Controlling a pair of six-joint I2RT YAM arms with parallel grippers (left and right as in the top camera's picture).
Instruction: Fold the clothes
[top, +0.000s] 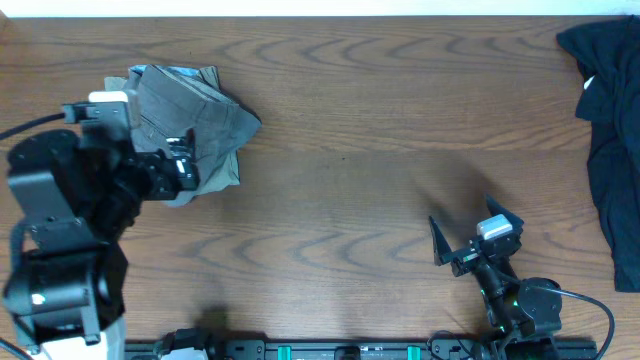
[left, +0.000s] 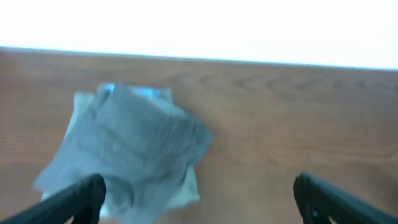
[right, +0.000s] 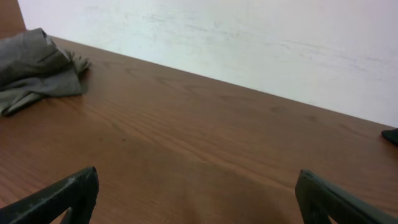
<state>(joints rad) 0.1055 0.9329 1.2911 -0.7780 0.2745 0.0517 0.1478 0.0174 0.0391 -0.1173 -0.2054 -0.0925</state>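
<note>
The grey shorts lie folded in a compact bundle at the far left of the wooden table. They also show in the left wrist view, blurred, and in the right wrist view at the far left. My left gripper is open and empty, hovering over the bundle's near edge; its fingers are spread wide. My right gripper is open and empty near the front right of the table, its fingers wide apart over bare wood. A black garment lies crumpled at the right edge. No khaki shorts are in view.
The wooden table stretches between the two garments. A white wall or edge runs along the table's far side. The arm bases stand at the front edge.
</note>
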